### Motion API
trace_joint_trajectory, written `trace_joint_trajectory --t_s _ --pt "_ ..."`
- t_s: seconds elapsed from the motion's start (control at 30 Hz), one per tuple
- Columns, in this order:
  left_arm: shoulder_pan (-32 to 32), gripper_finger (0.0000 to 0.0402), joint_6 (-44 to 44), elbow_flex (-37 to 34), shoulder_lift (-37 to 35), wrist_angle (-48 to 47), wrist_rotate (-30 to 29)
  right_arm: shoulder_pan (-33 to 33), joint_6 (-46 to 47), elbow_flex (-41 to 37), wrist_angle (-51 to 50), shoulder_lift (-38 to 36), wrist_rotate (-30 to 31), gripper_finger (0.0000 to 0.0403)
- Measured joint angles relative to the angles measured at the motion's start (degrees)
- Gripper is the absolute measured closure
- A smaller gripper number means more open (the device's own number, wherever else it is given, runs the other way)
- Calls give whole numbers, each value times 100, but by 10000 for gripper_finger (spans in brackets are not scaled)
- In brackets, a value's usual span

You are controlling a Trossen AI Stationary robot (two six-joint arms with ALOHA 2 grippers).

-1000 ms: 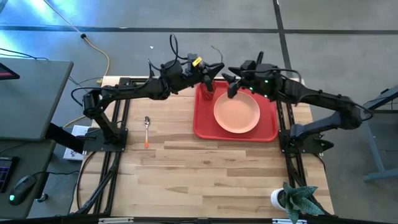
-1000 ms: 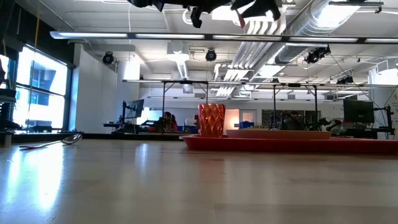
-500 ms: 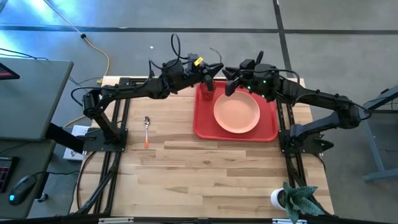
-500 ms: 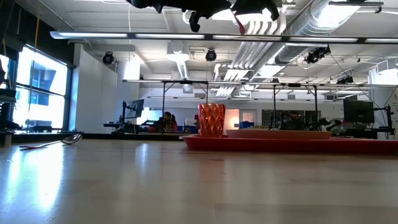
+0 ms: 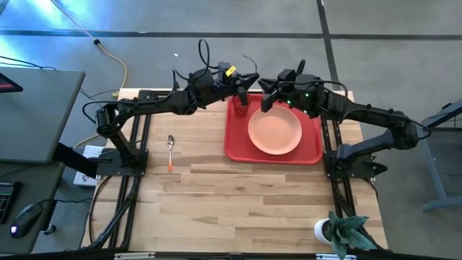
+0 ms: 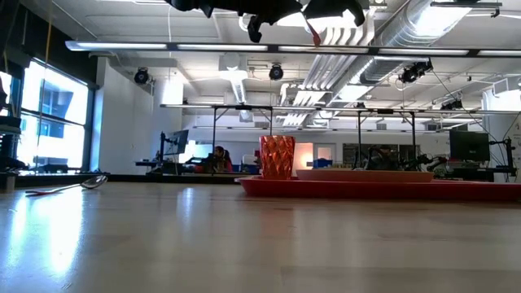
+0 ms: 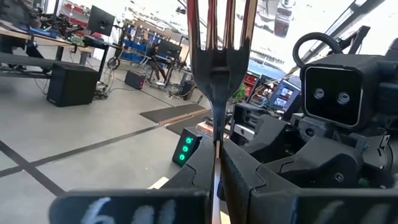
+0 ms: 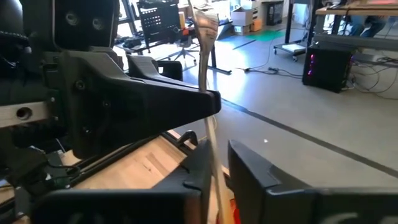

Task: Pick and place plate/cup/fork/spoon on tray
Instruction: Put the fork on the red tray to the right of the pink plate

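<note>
The fork (image 7: 217,43) is held in the air above the far left corner of the red tray (image 5: 234,148), prongs up. My left gripper (image 7: 217,146) is shut on it. My right gripper (image 8: 219,155) meets it from the right, its fingers closed in on the same fork (image 8: 208,74). The red-orange cup (image 5: 241,110) stands upright on the tray just below them. The peach plate (image 5: 275,131) lies flat on the tray. The spoon (image 5: 170,148) lies on the table left of the tray. My left gripper pinches the fork's slim metal neck (image 7: 217,134) between its two fingers, just below the pronged head. The fingers lie along the fork. The fork is clear of tray and table. My right gripper has the fork's stem (image 8: 213,146) between its two fingers, lying against one finger (image 8: 198,168), with a thin gap to the other. The fingers run along the stem; the hold farther down is hidden by the gripper itself.
A white pot with a green plant (image 5: 339,231) stands at the table's near right corner. Bare wood takes up the table's near half. The arms' dark frames run along both table sides.
My right gripper has edged a little toward the left gripper and brought its fingers in around the fork. The fork and my left gripper have kept their place above the cup.
</note>
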Motion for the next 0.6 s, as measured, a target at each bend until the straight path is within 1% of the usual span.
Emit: trace_joint_trajectory --t_s 0.17,0.23,0.3,0.43,0.6 --pt "-2 394 -99 0 0 3 17 -7 -59 0 -14 36 34 305" --pt "-4 394 -106 0 0 5 22 -9 -124 0 -7 67 40 296" --pt "-4 394 -107 0 0 18 26 -9 -173 0 3 99 42 296" --pt "-4 394 -104 0 0 14 23 -8 -114 0 22 138 49 320" --pt "-4 394 -105 0 0 -47 -33 2 102 0 18 142 -33 385"
